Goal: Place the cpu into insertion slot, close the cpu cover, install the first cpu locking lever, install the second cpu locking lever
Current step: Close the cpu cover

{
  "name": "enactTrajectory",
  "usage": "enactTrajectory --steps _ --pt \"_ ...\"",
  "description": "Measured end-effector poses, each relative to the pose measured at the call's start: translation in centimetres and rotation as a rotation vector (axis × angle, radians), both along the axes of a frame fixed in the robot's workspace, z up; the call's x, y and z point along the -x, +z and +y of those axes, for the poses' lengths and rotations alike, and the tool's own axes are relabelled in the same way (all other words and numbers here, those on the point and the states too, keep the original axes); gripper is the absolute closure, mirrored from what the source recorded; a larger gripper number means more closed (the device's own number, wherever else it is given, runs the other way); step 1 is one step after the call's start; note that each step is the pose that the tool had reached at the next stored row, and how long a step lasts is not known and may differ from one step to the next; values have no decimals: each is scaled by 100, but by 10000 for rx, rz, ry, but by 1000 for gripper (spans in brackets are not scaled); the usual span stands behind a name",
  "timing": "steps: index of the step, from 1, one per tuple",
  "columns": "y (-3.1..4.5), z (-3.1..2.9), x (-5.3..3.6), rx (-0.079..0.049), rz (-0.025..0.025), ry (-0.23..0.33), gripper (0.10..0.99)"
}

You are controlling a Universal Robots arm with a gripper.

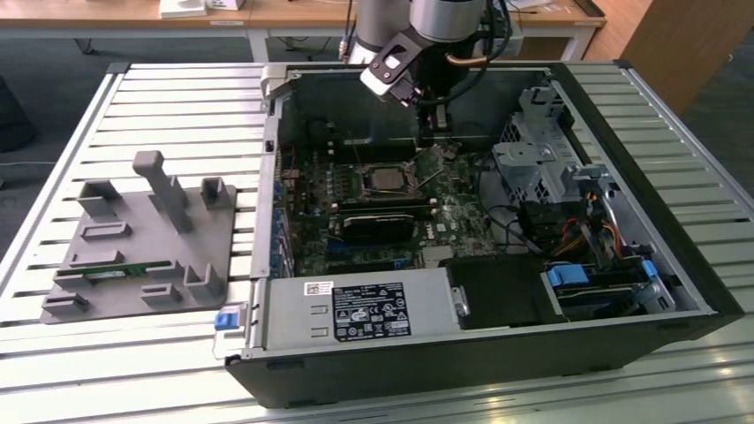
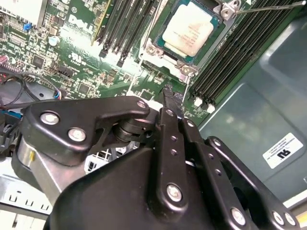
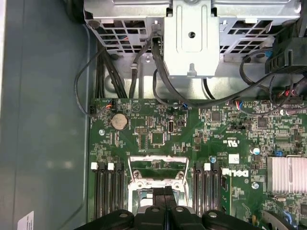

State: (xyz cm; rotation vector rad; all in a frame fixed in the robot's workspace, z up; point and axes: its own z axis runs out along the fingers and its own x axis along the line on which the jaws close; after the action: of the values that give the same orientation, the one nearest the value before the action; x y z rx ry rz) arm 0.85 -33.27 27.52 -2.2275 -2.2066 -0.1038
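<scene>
The computer case [image 1: 471, 367] lies open on the slatted worktop [image 1: 177, 115], with the motherboard [image 1: 465, 201] flat on its floor. The cpu [image 1: 387, 177] sits in its socket near the middle of the board, towards the far wall of the case. In the second wrist view the cpu [image 2: 188, 31] shows a dull silvery top with a green edge bare along one side and no frame lying over it.

In the first wrist view the cpu cover [image 3: 158, 157] is a thin silvery frame with green board showing through its open middle. It appears to stand raised at the socket's edge rather than down on the chip. A thin wire locking lever [image 2: 273, 6] runs free past one corner of the socket, not hooked down.

The gripper [image 1: 439, 140] hangs over the board just beside the socket, on the exterior view's right of it and close to the far wall. In both wrist views the fingers [image 2: 168, 124] are pressed together, tip to tip, with nothing seen between them; in the first wrist view the gripper [image 3: 165, 192] is above the socket.

Memory slots [image 2: 127, 24] flank the socket. A black rectangular module [image 1: 380, 221] lies on the near side of the cpu, and a labelled metal box [image 1: 353, 311] fills the case's near corner. On the worktop towards the exterior view's left edge stands a grey fixture [image 1: 141, 238] holding a green memory stick [image 1: 118, 271].
</scene>
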Motion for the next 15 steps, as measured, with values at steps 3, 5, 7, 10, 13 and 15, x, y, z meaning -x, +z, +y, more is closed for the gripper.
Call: enactTrajectory --steps 3,5,7,10,13,15 --pt "-4 0 -29 0 1 0 980" --pt "-6 0 -42 1 2 0 980" --pt "-9 0 -45 0 1 -1 980" --pt "-18 0 -58 -3 0 0 980" --pt "-30 0 -78 -1 3 0 980" --pt "-35 0 -94 1 4 0 980"
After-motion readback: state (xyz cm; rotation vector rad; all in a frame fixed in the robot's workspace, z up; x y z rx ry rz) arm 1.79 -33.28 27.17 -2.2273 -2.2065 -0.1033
